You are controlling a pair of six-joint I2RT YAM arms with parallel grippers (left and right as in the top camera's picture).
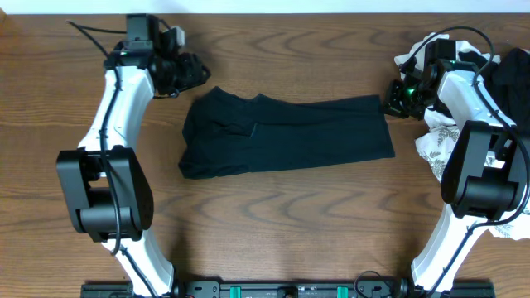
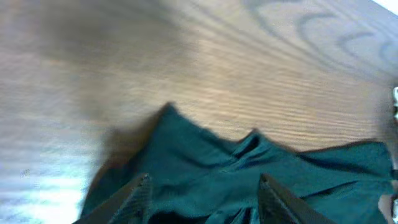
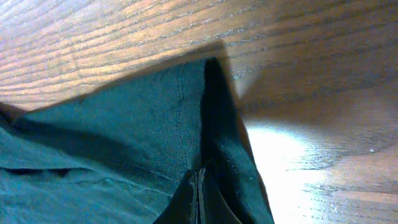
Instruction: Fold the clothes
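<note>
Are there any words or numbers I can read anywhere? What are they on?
None can be read. No words, numbers or signs show on the dark green garment, the wooden table or the white patterned cloth.

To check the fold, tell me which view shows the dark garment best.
Overhead: the whole dark garment lies spread out. Left wrist shows only the rumpled far side; right wrist, just a corner pinched by the right tool.

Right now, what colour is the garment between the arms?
The garment is plain dark teal, clearest in the right wrist view.
</note>
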